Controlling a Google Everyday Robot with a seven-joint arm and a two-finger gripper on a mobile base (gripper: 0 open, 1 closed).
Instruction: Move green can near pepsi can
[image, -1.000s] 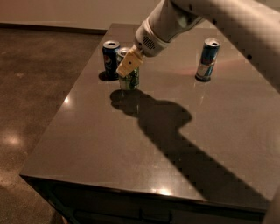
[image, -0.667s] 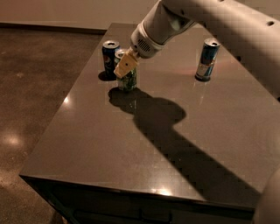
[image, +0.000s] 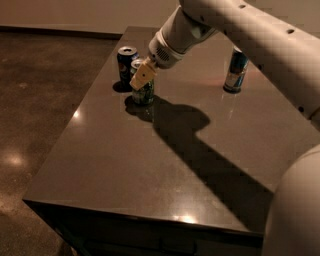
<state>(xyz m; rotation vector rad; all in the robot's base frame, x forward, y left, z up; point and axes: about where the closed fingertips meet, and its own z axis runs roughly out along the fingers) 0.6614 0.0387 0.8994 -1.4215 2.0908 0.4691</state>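
Observation:
The green can (image: 144, 94) stands upright on the dark table (image: 150, 165) at the far left, right beside the pepsi can (image: 126, 64), which is just behind and left of it. Whether the two cans touch cannot be told. My gripper (image: 141, 77) comes down from the upper right and is opening at the green can's upper part. One pale yellow finger (image: 140, 79) lies across the can's front; the other finger is hidden behind it. The can's silver top shows just left of the finger.
A slim blue-and-silver can (image: 235, 70) stands at the table's far right. My arm (image: 240, 25) stretches over the far right part of the table and casts a long shadow across the middle. The table's left edge drops to a brown floor.
My gripper has carried the green can a little to the left, closer to the pepsi can. The other cans have not moved.

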